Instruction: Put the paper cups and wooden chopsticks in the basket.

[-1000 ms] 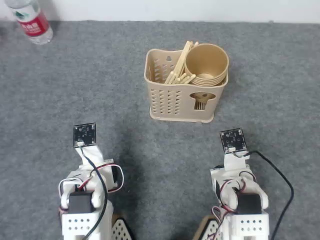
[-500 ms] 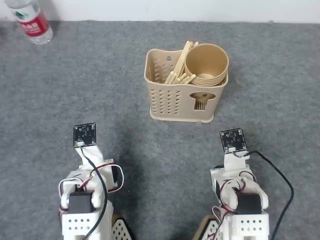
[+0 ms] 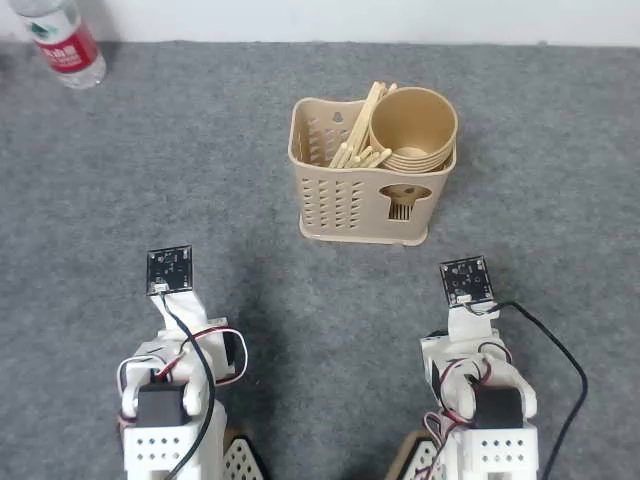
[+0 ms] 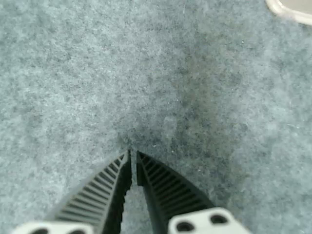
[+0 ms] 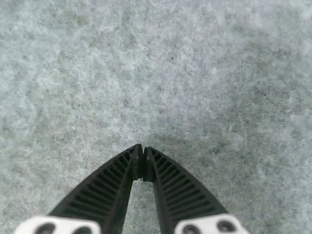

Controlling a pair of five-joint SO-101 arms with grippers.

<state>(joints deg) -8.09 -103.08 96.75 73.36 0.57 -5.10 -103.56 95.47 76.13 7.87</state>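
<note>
A beige slotted basket [image 3: 352,205] stands on the grey carpet at the middle back. A stack of tan paper cups [image 3: 413,126] sits in its right half, and several wooden chopsticks [image 3: 362,135] lean in its left half. Both arms are folded back near the front edge, well short of the basket. My left gripper [image 4: 133,155] is shut with nothing in it, its black ribbed fingers over bare carpet. My right gripper [image 5: 142,149] is likewise shut and empty over the carpet. A corner of the basket [image 4: 292,8] shows in the left wrist view.
A clear water bottle [image 3: 60,40] with a red label lies at the back left corner. A white wall edge runs along the back. Open grey carpet [image 3: 150,170] lies between the arms and the basket.
</note>
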